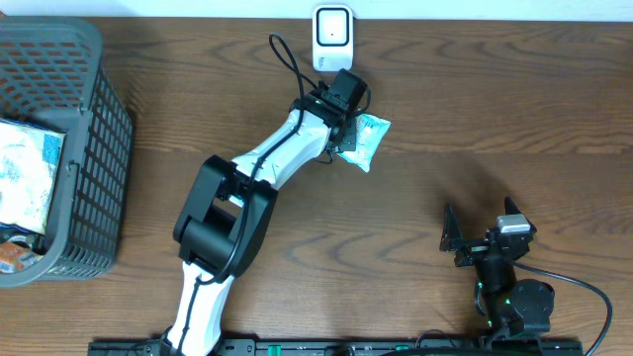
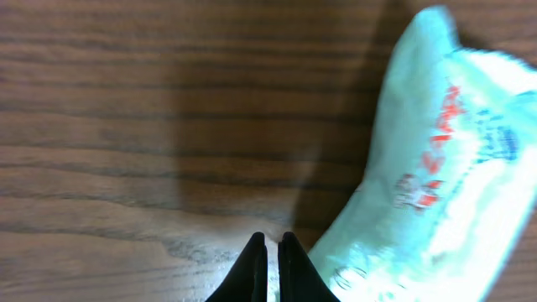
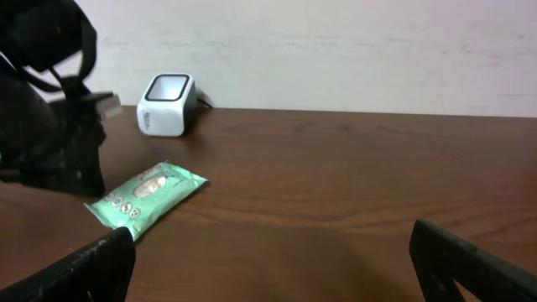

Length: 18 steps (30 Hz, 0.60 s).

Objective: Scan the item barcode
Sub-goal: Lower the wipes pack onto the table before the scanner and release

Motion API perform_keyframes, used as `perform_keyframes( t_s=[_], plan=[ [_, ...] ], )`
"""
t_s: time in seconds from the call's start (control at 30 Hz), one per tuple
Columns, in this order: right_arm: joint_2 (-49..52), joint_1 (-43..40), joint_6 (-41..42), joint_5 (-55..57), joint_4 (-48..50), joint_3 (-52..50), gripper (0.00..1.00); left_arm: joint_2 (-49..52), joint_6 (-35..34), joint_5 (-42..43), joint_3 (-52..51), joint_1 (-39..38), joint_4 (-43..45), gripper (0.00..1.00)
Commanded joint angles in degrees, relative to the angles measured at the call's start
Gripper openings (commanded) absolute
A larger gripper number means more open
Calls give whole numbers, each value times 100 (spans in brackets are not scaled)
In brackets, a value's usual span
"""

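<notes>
Only the right hand is empty: left hand (image 2: 270, 252) pinched shut on the green packet (image 1: 363, 139), which is held just over the surface at the barcode scanner's (image 1: 333, 35) 5 o'clock. Right hand (image 3: 270, 233) is wide, idle. Next I'd show the barcode.

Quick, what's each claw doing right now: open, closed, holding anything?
Left claw: closed, holding the packet.
Right claw: open, holding nothing.

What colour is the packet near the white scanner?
Soft plastic packet: mint green with red and blue print; left wrist view shows it best.
</notes>
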Motion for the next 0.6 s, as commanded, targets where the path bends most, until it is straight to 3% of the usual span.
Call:
perform_keyframes(
  t_s=[0.0, 0.3, 0.57],
  plan=[
    [-24, 46, 37, -37, -22, -7, 99, 219, -50, -7, -87, -20, -35, 8],
    [-24, 46, 37, -37, -22, -7, 99, 199, -48, 739, -85, -17, -26, 7],
    [-24, 46, 37, -37, -22, -7, 99, 144, -46, 748, -85, -17, -26, 8]
  ],
)
